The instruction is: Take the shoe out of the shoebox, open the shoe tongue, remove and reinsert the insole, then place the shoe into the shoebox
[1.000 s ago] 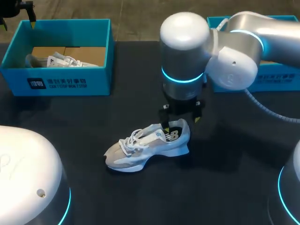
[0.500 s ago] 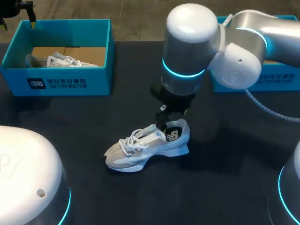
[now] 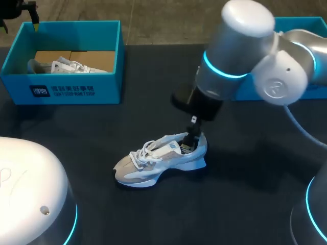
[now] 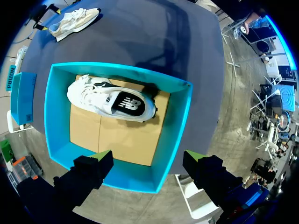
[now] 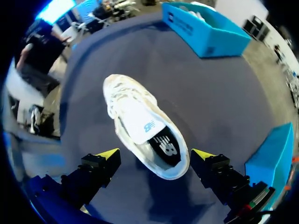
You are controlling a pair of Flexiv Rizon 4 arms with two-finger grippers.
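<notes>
A grey-white sneaker [image 3: 158, 161] lies on the black table, toe toward my left. The right gripper [image 3: 191, 137] hangs open just over its heel. In the right wrist view the sneaker [image 5: 140, 122] shows a white tongue and a black insole, and the heel sits between the spread yellow tips of the right gripper [image 5: 155, 156] without touching them. The left gripper [image 4: 147, 158] is open above the far left corner of a blue shoebox [image 4: 175, 121], which holds a second white shoe [image 4: 110, 98]. From the head view, the left gripper [image 3: 19, 23] sits at the far left corner.
The left blue shoebox [image 3: 76, 92] stands at the back left with a shoe [image 3: 69, 65] inside. A second blue box [image 3: 306, 87] is at the back right, behind my right arm. My arm bases fill the near corners.
My right arm has swung and tilted toward the right, turning its wrist, while the gripper stayed at the sneaker's heel. The sneaker and the left arm have not moved.
</notes>
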